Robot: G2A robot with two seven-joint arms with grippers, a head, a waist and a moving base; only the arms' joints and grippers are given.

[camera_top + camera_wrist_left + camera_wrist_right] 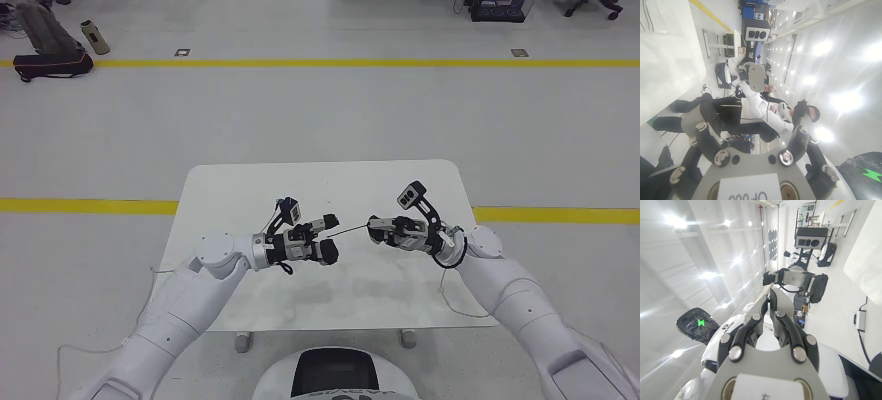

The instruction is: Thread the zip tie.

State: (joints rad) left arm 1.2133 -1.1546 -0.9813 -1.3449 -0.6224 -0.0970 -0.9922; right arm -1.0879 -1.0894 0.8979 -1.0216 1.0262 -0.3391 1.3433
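You have both arms held over the middle of the white counter (225, 190), facing each other. Your left end effector (329, 237) has its fingers spread wide, and your right end effector (376, 227) is pinched together on one end of the zip tie (350, 231). This thin dark strip spans the gap between them, reaching to the left one's fingers.

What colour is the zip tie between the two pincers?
The zip tie is black, best seen in the top view.
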